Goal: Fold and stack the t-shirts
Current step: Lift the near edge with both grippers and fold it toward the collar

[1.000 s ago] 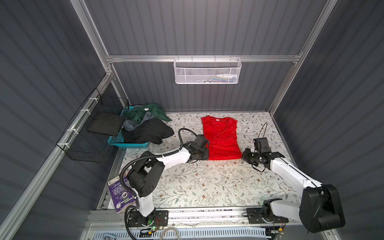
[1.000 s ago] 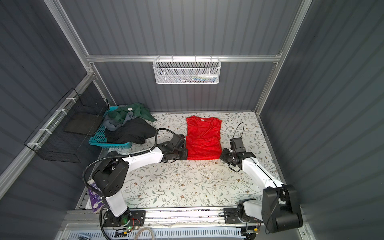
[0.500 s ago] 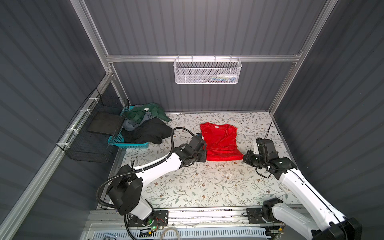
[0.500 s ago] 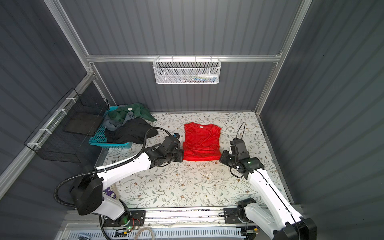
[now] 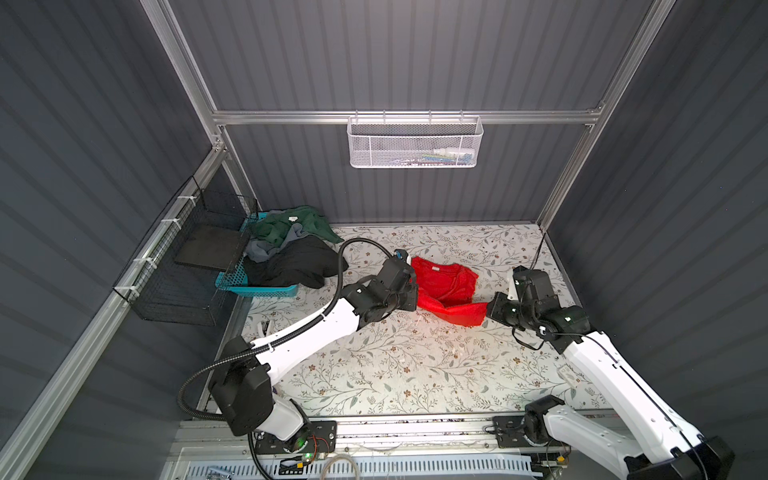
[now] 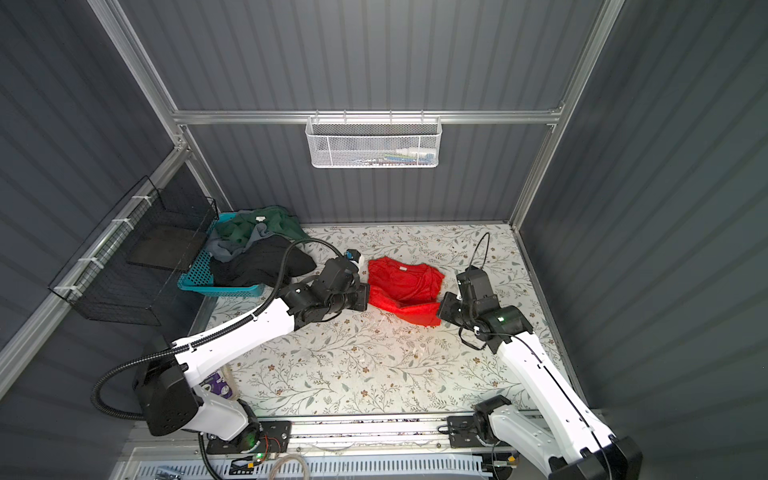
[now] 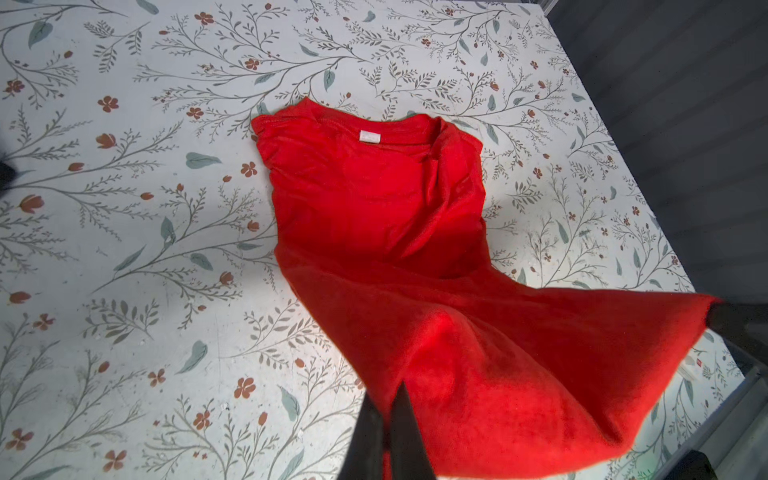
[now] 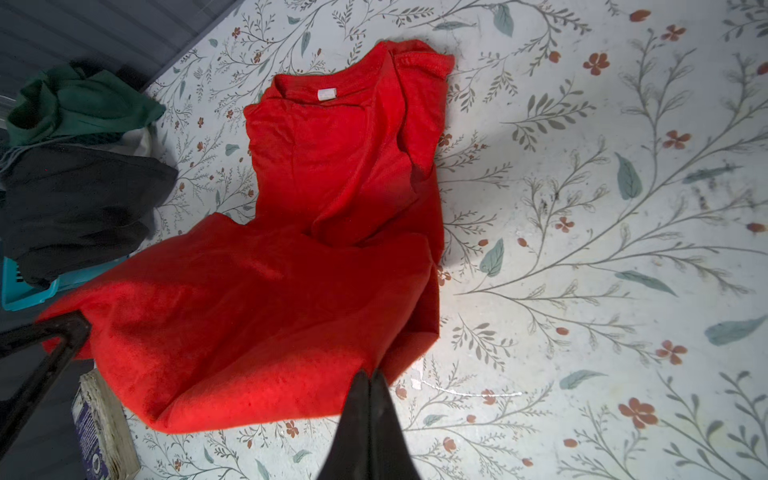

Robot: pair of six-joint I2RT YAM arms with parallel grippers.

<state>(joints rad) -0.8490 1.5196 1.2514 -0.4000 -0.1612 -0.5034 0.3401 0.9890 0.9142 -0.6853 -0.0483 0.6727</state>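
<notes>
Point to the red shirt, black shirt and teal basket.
red shirt (image 5: pixel 441 279): in a top view, chest.
black shirt (image 5: pixel 297 264): in a top view, middle.
teal basket (image 5: pixel 262 291): in a top view, front wall.

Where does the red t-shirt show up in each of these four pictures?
In a top view: red t-shirt just right of centre.
In a top view: red t-shirt at about dead centre.
Left wrist: red t-shirt fills the middle.
Right wrist: red t-shirt fills the middle.
Shared landmark: the white neck label at its collar.
</notes>
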